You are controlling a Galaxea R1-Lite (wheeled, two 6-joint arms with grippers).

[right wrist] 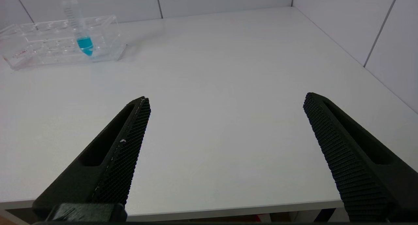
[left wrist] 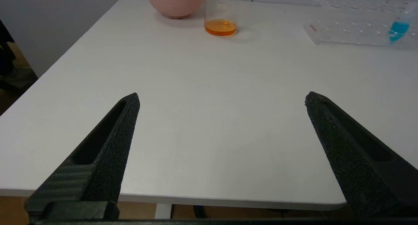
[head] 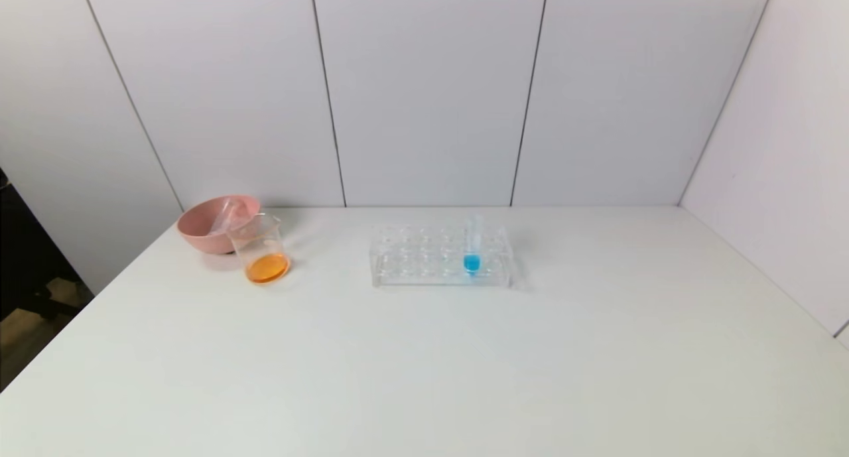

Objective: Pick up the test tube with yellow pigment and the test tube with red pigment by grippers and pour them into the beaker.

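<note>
Looks finished: orange mix in the beaker (head: 261,251), emptied tubes (apparently) in the pink bowl (head: 205,235), only the blue tube (head: 471,248) racked, left gripper (left wrist: 222,99) and right gripper (right wrist: 227,99) fingers spread, empty.

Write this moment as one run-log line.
left pincer: open, empty | right pincer: open, empty | small clear glass beaker: orange liquid | clear plastic rack: blue-liquid tube

Bright, even light; faint shadows

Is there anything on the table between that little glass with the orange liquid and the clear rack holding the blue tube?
Nothing: the head view shows bare white table between the beaker and the rack.
</note>
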